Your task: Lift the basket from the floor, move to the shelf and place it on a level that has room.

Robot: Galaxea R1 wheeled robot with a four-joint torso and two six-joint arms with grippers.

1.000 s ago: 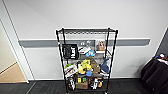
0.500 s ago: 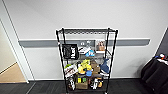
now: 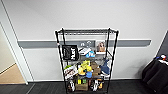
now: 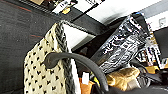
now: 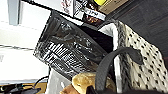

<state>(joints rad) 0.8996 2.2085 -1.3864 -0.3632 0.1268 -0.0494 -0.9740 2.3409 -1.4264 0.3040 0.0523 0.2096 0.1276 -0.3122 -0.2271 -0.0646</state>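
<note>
The cream woven basket [image 4: 40, 72] [image 5: 147, 62] with a dark rim hangs above the dark carpet floor [image 3: 37, 88]. Its black loop handles [image 4: 75, 58] [image 5: 112, 60] rise taut toward each wrist camera. My left gripper [image 4: 117, 90] and right gripper [image 5: 92, 91] sit at the ends of those handles, each shut on one. A shiny black bag [image 4: 120, 47] and a tan lump [image 4: 122, 77] lie inside the basket. The black wire shelf [image 3: 86, 60] stands straight ahead against the wall. Its top level [image 3: 86, 31] is bare, while the lower tiers are cluttered.
A table draped in black cloth stands at the right of the shelf. At the left, a doorway opens onto tan wooden flooring [image 3: 10, 75]. A grey rail [image 3: 37, 44] runs along the white wall behind the shelf.
</note>
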